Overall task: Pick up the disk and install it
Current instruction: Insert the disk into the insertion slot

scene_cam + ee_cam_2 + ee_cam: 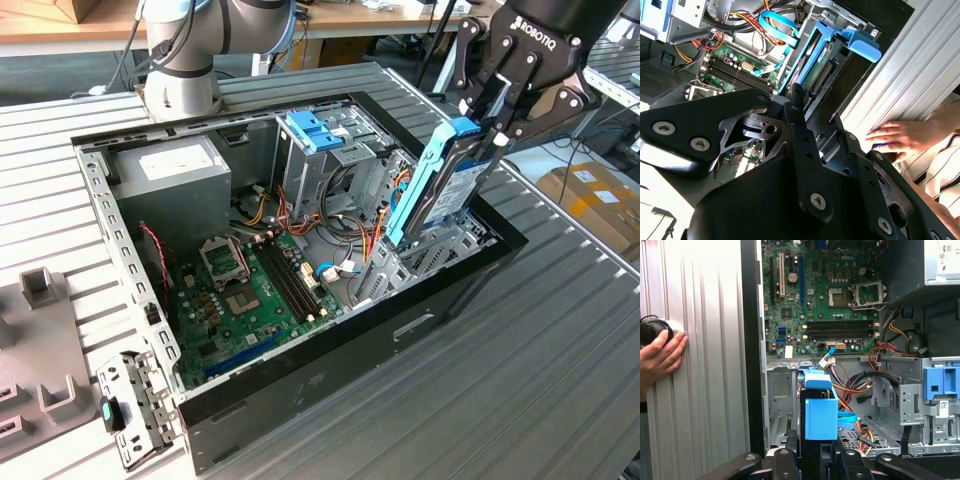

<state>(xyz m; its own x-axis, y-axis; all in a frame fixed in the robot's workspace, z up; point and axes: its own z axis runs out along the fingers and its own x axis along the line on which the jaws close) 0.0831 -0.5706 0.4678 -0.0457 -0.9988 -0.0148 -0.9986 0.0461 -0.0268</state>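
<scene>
Disk [452, 195]: flat grey metal slab framed in pale blue plastic, tilted, lower end at the open black Case's [300, 390] metal drive bay.
Gripper [497, 122]: black metal fingers pinching the Disk's upper end, above the Case.

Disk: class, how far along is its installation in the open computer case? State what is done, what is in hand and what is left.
Done: the disk is picked up. In hand: the jaws are shut on its upper end, holding it tilted on edge, lower end at the bay in the case. Left: not yet seated; most of it stands above the rim.
</scene>
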